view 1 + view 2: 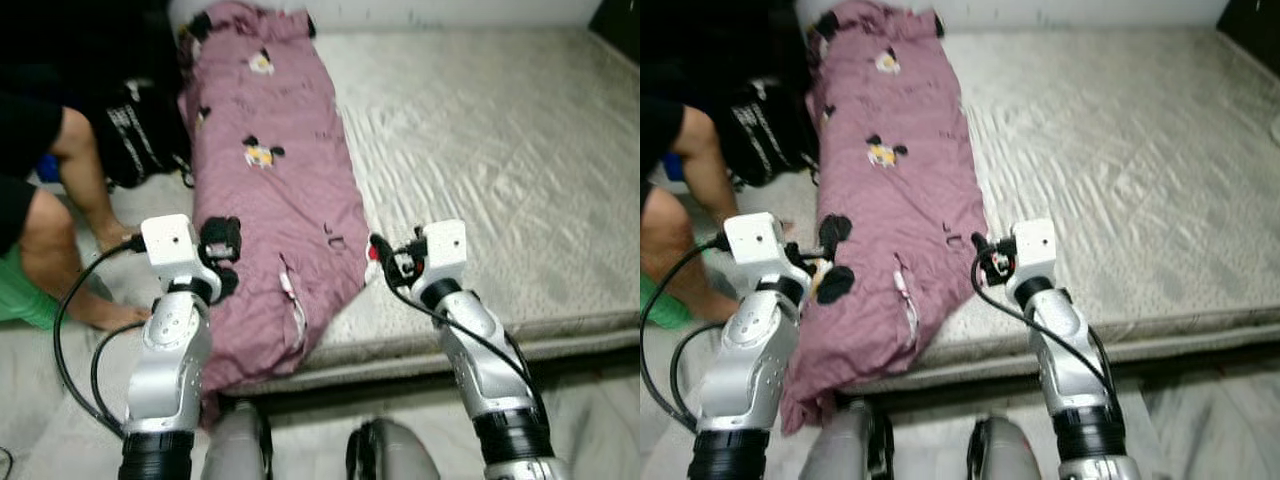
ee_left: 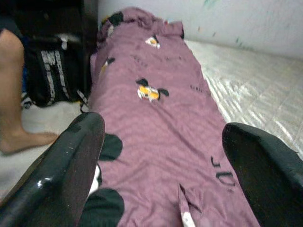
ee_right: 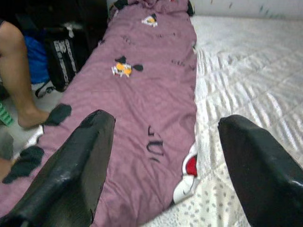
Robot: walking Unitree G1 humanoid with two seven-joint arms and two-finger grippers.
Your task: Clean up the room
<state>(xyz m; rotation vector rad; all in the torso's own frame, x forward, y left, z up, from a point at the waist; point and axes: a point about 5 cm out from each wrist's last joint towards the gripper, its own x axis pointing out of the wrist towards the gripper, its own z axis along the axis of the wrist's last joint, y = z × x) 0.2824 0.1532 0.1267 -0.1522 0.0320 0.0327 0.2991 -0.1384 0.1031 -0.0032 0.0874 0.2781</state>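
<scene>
Blanket (image 1: pixel 270 190), mauve with cartoon prints, lies folded long along the left side of the bed (image 1: pixel 500 170), its near end drooping over the mattress edge at lower centre. The left end effector (image 1: pixel 222 262) hovers above that near end, fingers apart, and the right end effector (image 1: pixel 385 262), also spread, waits at the blanket's right border, probably readying a two-handed lift. A person's legs (image 1: pixel 70 200) stand at the left edge.

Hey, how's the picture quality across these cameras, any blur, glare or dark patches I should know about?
Left eye view: soft overall, the pink cartoon-print quilt readable, top left corner near black. Right eye view: same softness, pale sheen on the grey mattress. Left wrist view: open left gripper blurred up close, quilt print hazy. Right wrist view: open right gripper out of focus, mattress bright.
</scene>
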